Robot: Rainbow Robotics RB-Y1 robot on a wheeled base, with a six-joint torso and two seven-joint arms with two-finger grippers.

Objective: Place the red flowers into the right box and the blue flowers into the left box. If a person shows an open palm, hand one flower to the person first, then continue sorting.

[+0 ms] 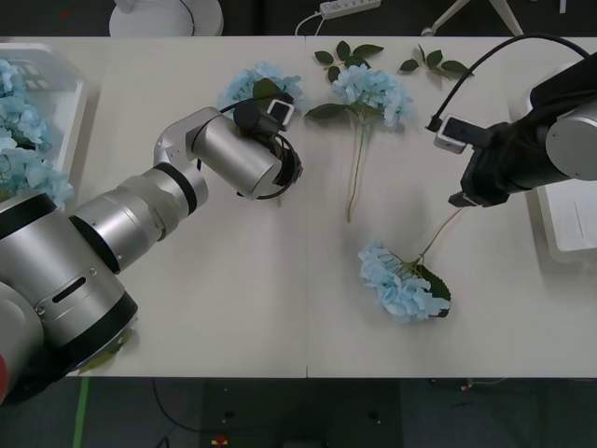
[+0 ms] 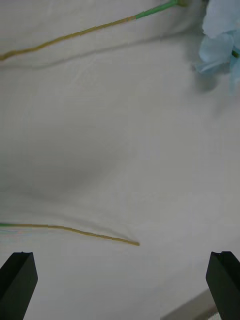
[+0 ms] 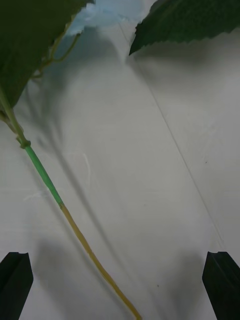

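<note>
No readable brand or writing shows on any of the things. On the white counter (image 1: 187,299) three blue flowers lie loose: one at the far middle-left (image 1: 256,84), partly hidden behind the left arm, one at the far middle (image 1: 373,93) with its stalk running toward the near side, and one at the near middle-right (image 1: 403,285) with its stalk pointing toward the right arm. The left gripper (image 3: 120,285) hovers above the counter near the first flower, its black fingers spread wide apart and holding nothing; a tan-green stalk (image 3: 75,235) passes between them. The right gripper (image 2: 120,285) is also wide open and empty, with a stalk tip (image 2: 100,235) just before it. The left box (image 1: 56,93) at the far left edge already carries blue heads. The right box (image 1: 569,224) sits at the right edge, partly covered by the right arm. Small green leaf sprigs (image 1: 434,62) lie at the far side, and a white power strip (image 1: 350,7) lies beyond the counter.
</note>
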